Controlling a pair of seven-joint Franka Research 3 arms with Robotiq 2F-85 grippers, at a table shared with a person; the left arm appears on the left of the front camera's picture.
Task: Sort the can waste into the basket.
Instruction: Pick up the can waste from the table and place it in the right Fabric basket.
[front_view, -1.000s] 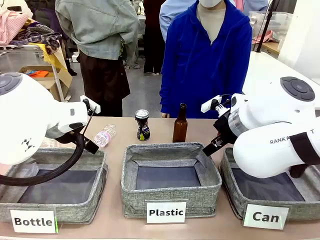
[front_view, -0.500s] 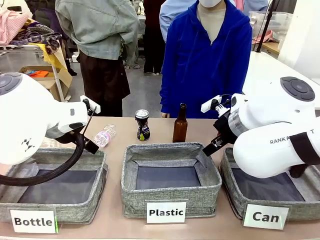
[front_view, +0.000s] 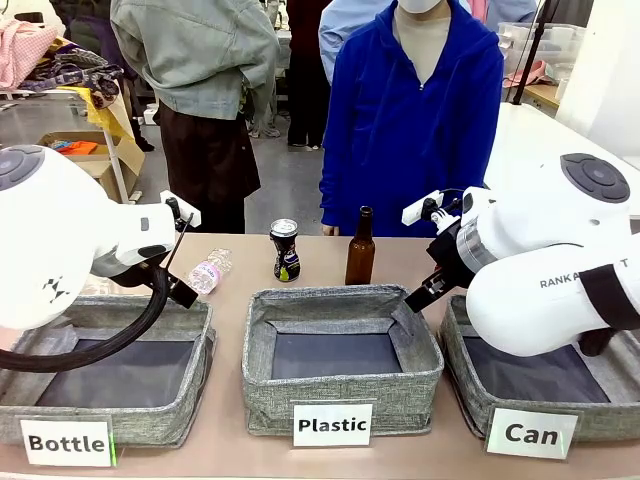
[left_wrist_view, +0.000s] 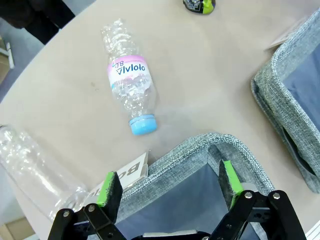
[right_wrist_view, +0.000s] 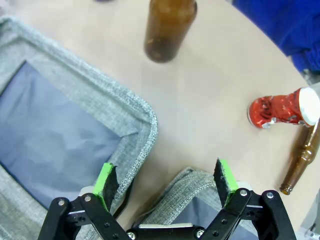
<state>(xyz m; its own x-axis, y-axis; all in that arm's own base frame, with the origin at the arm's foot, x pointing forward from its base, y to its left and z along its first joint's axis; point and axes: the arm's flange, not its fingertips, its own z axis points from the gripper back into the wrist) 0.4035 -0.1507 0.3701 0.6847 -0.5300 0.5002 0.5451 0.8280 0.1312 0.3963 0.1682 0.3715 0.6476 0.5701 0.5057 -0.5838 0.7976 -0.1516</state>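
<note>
Three low grey fabric baskets sit in a row on a tan table (front_view: 320, 266). White cards mark them: the "Bottle" basket (front_view: 160, 420) on the left, the "Plastic" basket (front_view: 340, 385) in the middle and the "Can" basket (front_view: 466, 372) on the right, which has a bare dark floor. A small black drink can with a green-yellow mark (front_view: 284, 250) stands upright behind the middle basket, beside an upright brown glass bottle (front_view: 360, 248). A crumpled red and white can (right_wrist_view: 280, 111) stands upright on the table beyond the "Can" basket's corner, just beside a fallen brown bottle (right_wrist_view: 300, 160). A clear plastic bottle with a blue cap (left_wrist_view: 129, 90) lies near the "Bottle" basket. The left gripper (left_wrist_view: 170, 182) hangs over that basket's corner with its fingers spread and nothing between them. The right gripper (right_wrist_view: 165, 182), also spread and holding nothing, hangs over the gap between the "Plastic" and "Can" baskets. A person in a blue jacket (front_view: 415, 130) stands at the far side.
</note>
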